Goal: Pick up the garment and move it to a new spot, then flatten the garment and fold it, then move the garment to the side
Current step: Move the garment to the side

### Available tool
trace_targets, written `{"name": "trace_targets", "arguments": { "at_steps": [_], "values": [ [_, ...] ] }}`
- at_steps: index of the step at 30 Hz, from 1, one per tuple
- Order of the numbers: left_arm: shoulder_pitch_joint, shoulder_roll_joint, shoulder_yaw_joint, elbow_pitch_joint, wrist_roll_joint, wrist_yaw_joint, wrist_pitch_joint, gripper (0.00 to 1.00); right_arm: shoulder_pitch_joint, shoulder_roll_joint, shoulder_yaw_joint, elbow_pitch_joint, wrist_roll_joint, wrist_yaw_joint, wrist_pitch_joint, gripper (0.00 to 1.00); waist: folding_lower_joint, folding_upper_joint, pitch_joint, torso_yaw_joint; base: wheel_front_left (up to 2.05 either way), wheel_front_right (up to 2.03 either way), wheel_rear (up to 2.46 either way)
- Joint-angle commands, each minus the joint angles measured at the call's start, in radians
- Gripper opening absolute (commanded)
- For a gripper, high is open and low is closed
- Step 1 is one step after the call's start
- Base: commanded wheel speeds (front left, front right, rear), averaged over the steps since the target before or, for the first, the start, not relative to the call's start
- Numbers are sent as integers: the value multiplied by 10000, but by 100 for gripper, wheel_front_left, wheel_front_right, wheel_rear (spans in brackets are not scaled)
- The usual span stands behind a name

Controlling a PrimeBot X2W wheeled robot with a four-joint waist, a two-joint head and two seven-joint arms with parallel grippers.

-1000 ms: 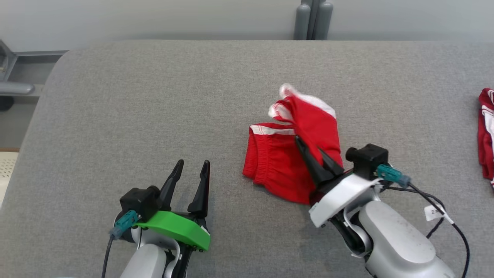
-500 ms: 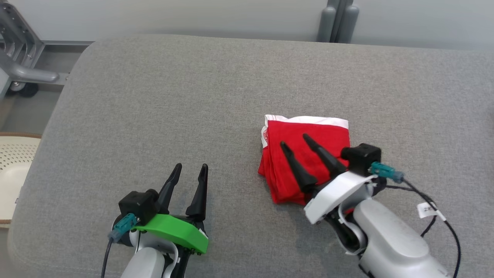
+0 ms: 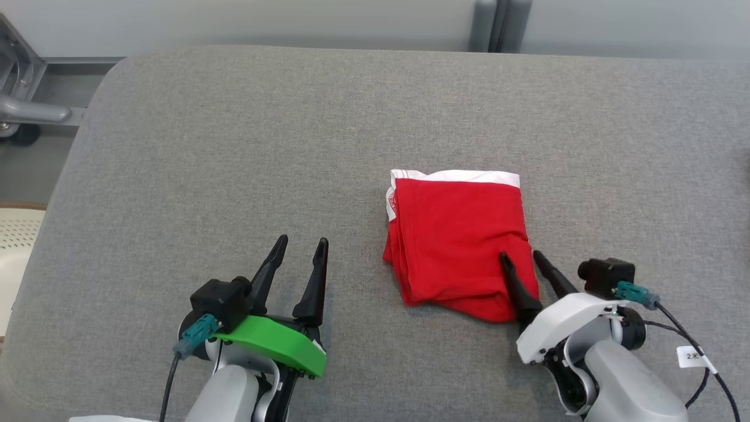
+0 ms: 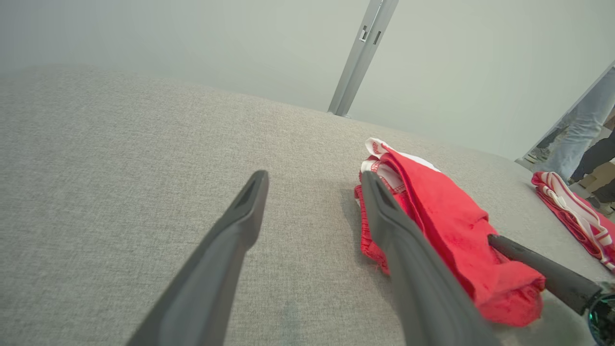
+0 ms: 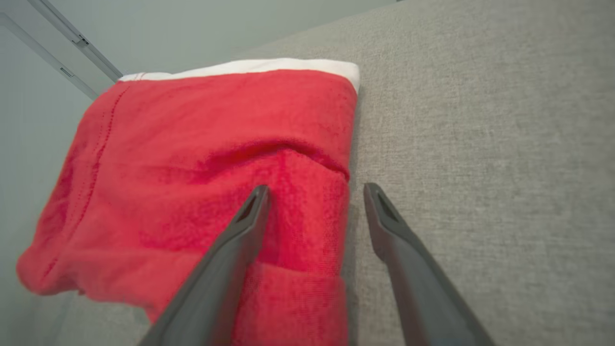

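two grippers: you had both spread wide, with nothing pinched.
left gripper [image 3: 302,239]: nearest you, it hung over the bare grey padded surface [image 3: 234,146], well left of the garment.
right gripper [image 3: 520,254]: it straddled the garment's near right corner, one finger over red cloth, the other over bare padding.
garment [image 3: 457,234]: red with a white band, it lay folded right of centre.
post [image 3: 492,26]: it stood behind the far edge.

Bright, even, diffuse light. Soft, faint shadows hug the garment [image 3: 457,234] on the grey tabletop [image 3: 234,146]. The head view is sharp. In both wrist views the near fingers [image 4: 216,269] blur, and in the left one the tabletop's far edge bows.
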Motion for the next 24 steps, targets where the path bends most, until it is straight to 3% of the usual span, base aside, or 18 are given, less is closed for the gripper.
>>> {"name": "trace_targets", "arguments": {
  "at_steps": [1,8,10,11,24],
  "values": [
    [-135,39,-30,-54,101,21,5,100,84,65,170,205,177,-1,-27,100,0,-1,53,93,0,0,0],
    [-26,37,-24,-58,140,21,5,100,-115,195,579,1246,766,-1,-1,100,0,-1,92,304,0,0,0],
    [1,37,-6,-72,146,21,5,100,-83,235,813,1356,859,0,13,19,0,-1,75,320,0,0,0],
    [20,37,10,-79,163,21,5,100,-70,250,911,1351,961,0,15,0,0,-1,53,311,0,0,0],
    [260,37,346,-195,624,21,5,100,-188,-343,42,19,80,-1,-27,0,0,-1,-610,-761,0,0,0]
  ]
}}
